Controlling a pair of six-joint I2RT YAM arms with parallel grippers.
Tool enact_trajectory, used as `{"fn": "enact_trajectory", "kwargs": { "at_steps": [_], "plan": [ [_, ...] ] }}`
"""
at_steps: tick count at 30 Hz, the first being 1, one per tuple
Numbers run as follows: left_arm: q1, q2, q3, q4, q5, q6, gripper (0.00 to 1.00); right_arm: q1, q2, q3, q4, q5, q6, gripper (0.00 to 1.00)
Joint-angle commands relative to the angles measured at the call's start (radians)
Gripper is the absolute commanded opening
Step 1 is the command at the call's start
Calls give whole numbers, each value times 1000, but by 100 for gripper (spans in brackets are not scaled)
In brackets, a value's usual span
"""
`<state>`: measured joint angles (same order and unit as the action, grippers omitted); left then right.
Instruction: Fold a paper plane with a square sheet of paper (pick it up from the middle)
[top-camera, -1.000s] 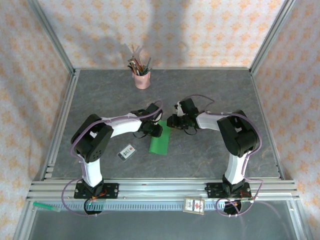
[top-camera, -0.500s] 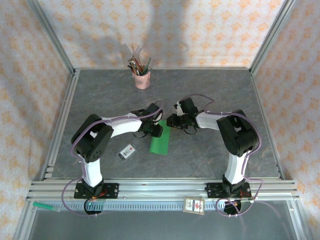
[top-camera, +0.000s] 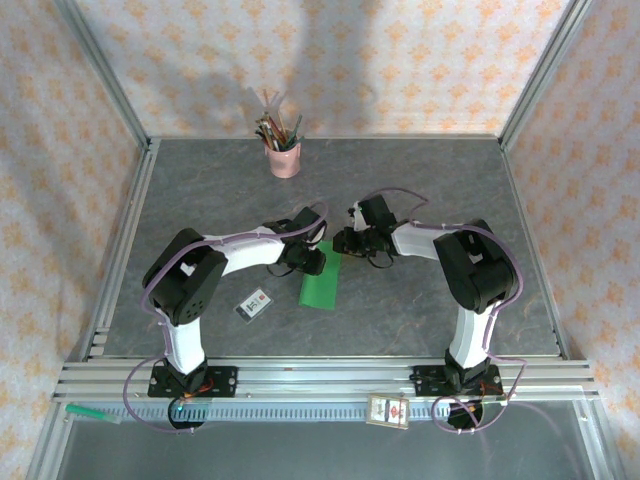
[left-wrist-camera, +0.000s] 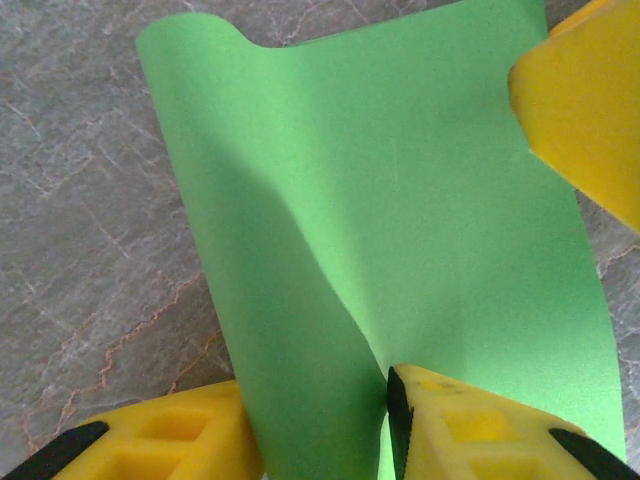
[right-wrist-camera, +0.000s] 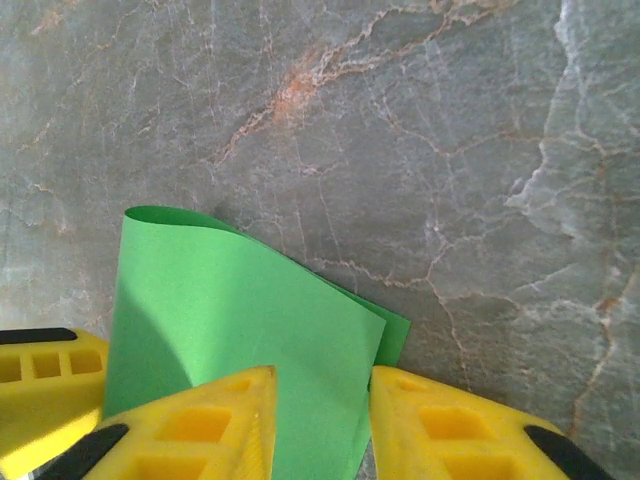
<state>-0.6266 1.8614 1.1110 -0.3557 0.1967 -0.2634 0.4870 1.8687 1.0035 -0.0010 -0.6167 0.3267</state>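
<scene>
The square sheet of paper is bright green and lies folded into a narrow strip mid-table. In the left wrist view the sheet bends up in a curved flap. My left gripper is part-way open around that flap, which touches both yellow fingers. My right gripper stands at the strip's far end, jaws part-way apart, with the layered sheet between them; whether they pinch it is unclear. One right finger shows in the left wrist view. No paper plane shape shows.
A small white dark-bordered card lies left of the sheet. A pink cup of pencils stands at the back. Metal rails run along the near edge, with another card on them. Patterned walls enclose the grey table.
</scene>
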Motion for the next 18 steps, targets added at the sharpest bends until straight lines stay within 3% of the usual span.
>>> {"fn": "enact_trajectory", "kwargs": {
  "at_steps": [1, 18],
  "plan": [
    [24, 79, -51, -57, -140, -5, 42, -14, -56, 26, 0, 37, -25, 31],
    [20, 79, -58, -53, -143, -3, 45, -34, -105, -6, -22, 70, -22, 31]
  ]
}}
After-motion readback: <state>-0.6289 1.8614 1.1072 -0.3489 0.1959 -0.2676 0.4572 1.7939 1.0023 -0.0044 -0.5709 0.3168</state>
